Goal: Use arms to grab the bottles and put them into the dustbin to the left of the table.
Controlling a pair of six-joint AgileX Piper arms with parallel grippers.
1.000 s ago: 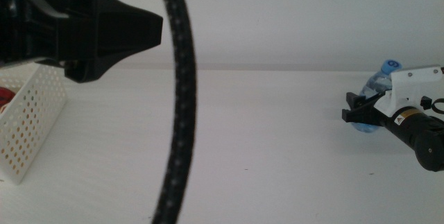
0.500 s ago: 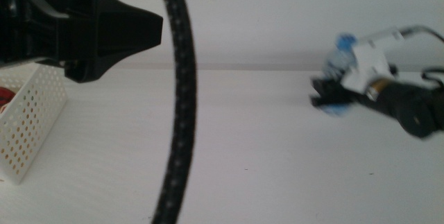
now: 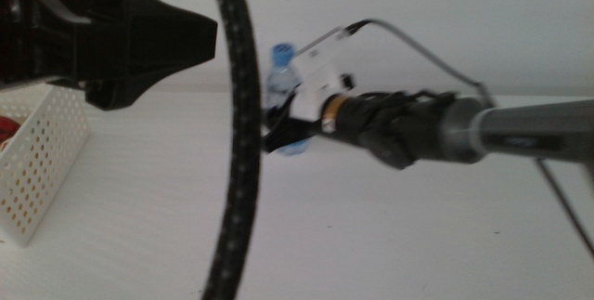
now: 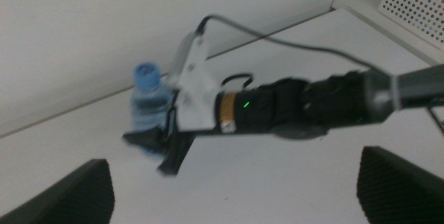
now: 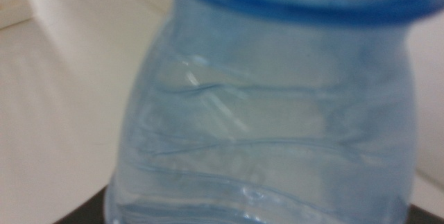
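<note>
Clear water bottle [image 3: 281, 91] clamped upright between right gripper [image 3: 277, 140] jaws, above table [image 3: 371, 235]

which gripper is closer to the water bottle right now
Right. The right gripper is clamped on the water bottle, carrying it above the table. The left gripper is open and well apart from it, near the dustbin.

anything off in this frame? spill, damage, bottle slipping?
Nothing stands out. The right pincer holds the clear blue-capped water bottle upright above the plain white table, cap on, no spill visible. The left pincer waits, open, near the white perforated plastic dustbin. A black cable crosses the middle view, hiding little.
</note>
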